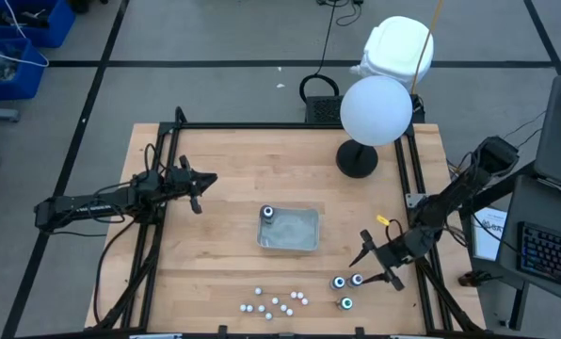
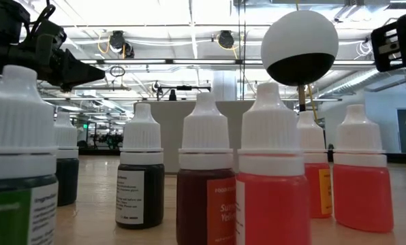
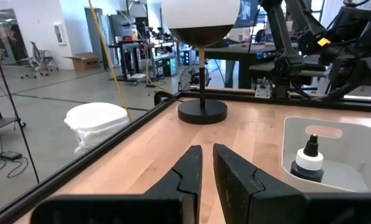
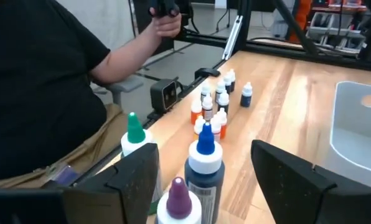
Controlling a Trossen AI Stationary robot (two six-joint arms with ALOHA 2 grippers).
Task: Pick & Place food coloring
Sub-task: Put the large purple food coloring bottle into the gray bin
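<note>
High view — right gripper (image 1: 376, 263) sits low over the table (image 1: 224, 188) near its front right corner, fingers spread wide, holding nothing. Three food coloring bottles (image 1: 346, 287) stand in a tight cluster just beside and in front of its fingertips. A fourth bottle (image 1: 267, 214) stands inside the clear tray (image 1: 295, 235), well off toward the table's middle. Left gripper (image 1: 199, 188) hangs above the table on the far side of the tray, apart from everything. A group of small white-capped bottles (image 1: 276, 301) stands along the front edge. A lamp with a round white globe (image 1: 376, 110) stands at the back.

Low view — white-capped bottles of red, orange and dark liquid (image 2: 271, 184) fill the foreground; the globe shows behind them.

Left wrist view — left gripper (image 3: 207, 168) fingers nearly together, a thin gap between them, nothing gripped. Ahead and to one side, the tray wall (image 3: 291, 134) with the dark bottle (image 3: 310, 160) upright inside.

Right wrist view — right gripper (image 4: 205, 168) fingers stand wide apart; a blue-tipped bottle (image 4: 205, 163) stands between them, not gripped. A green-tipped (image 4: 134, 132) and a purple-tipped bottle (image 4: 178, 199) stand just beside it. A person in a dark shirt (image 4: 42, 81) sits beyond the table edge.
</note>
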